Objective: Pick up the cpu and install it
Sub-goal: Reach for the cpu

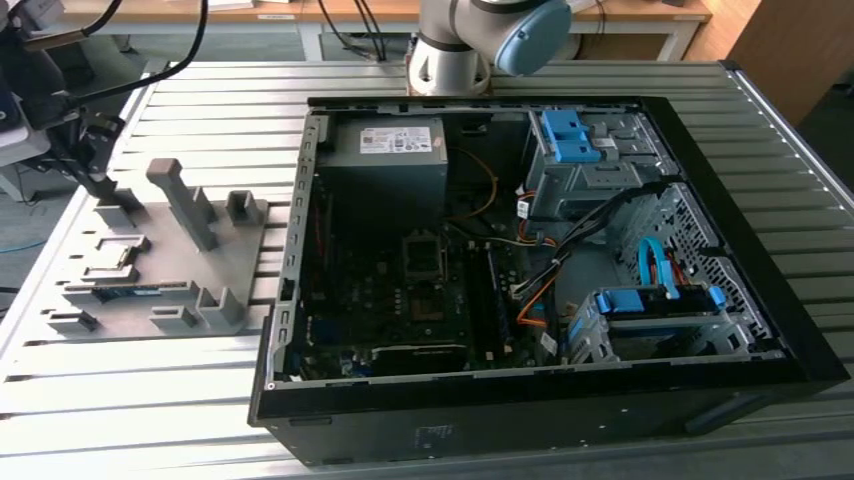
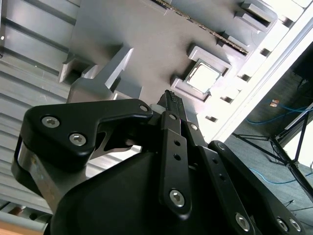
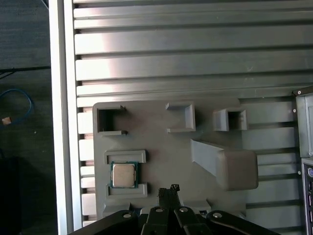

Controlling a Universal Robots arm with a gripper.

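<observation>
cpu (image 3: 122,175) flat, silver face up, in a bracketed pocket of the grey holder tray (image 3: 161,147) on the slatted table (image 3: 186,63); square, so no long axis, edges parallel to the tray's. gripper (image 3: 168,188) over the tray near that pocket, jaws together, clamped on nothing. beside the tray, open computer case (image 1: 534,410) with motherboard (image 1: 387,300) and power-supply box (image 1: 387,160) inside.

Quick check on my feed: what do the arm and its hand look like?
In the exterior view the arm is silver-grey with a pale blue joint cap. In the first wrist view the hand is matte black, built of angular linkage bars pinned with silver screws, tapering to slim black tips.
</observation>
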